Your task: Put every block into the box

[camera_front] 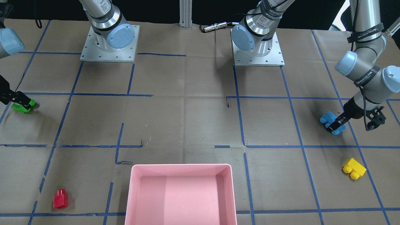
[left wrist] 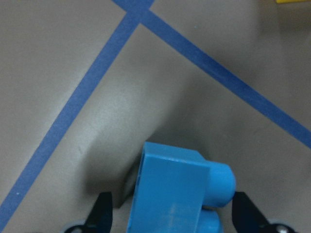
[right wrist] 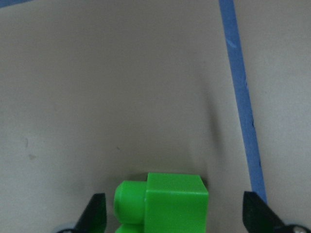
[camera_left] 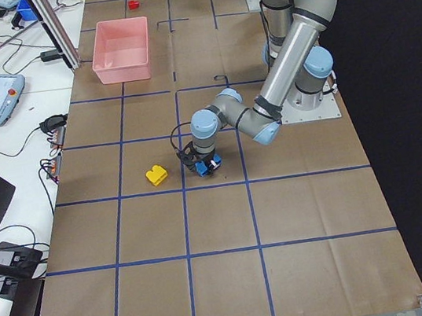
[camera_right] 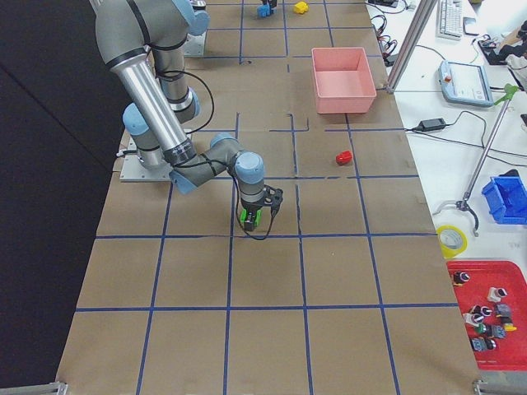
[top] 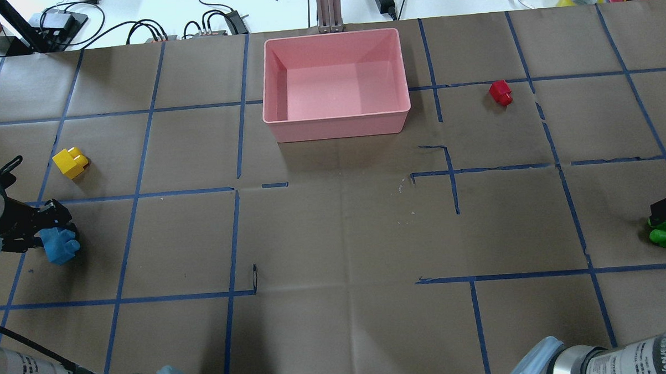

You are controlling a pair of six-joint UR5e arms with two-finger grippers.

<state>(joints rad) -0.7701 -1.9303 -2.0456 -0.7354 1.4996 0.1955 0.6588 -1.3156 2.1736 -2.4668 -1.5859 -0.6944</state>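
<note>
Box: pink tray [camera_front: 181,165], shallow, rounded corners, smooth moulded plastic; stood at the far middle of the table from the robot, nothing in it.
Blue block: light blue studded brick [camera_front: 326,118], far out on the robot's left, apparently resting on the paper.
Left gripper: left gripper [camera_front: 337,124] was down over the blue block, jaws spread either side; in the wrist view one side was close to a stud and the other showed a gap. Judged not yet clamped.
Green block: green brick [camera_front: 19,107], far out on the robot's right, on the paper.
Right gripper: right gripper [camera_front: 23,104] straddled it, wide; both fingers [right wrist: 97,211] stood clear of the brick's sides.
Yellow block: yellow brick [camera_front: 354,168], left side, farther from the robot than the blue one, untouched.
Red block: smallest brick [camera_front: 60,198], right side, far, level with the box, untouched.
Surface: brown paper [camera_front: 187,118], matte, creased, gridded with blue tape [camera_front: 240,125].
Handling (judgement): bricks looked hollow, light, rigid, glossy; unlikely to deform or break, but smooth faces could slip or twist under an off-centre pinch.
Grip point (judgement): the flat opposite side walls, low on the body, not across the rounded studs.
Progress: no block in the box yet.
</note>
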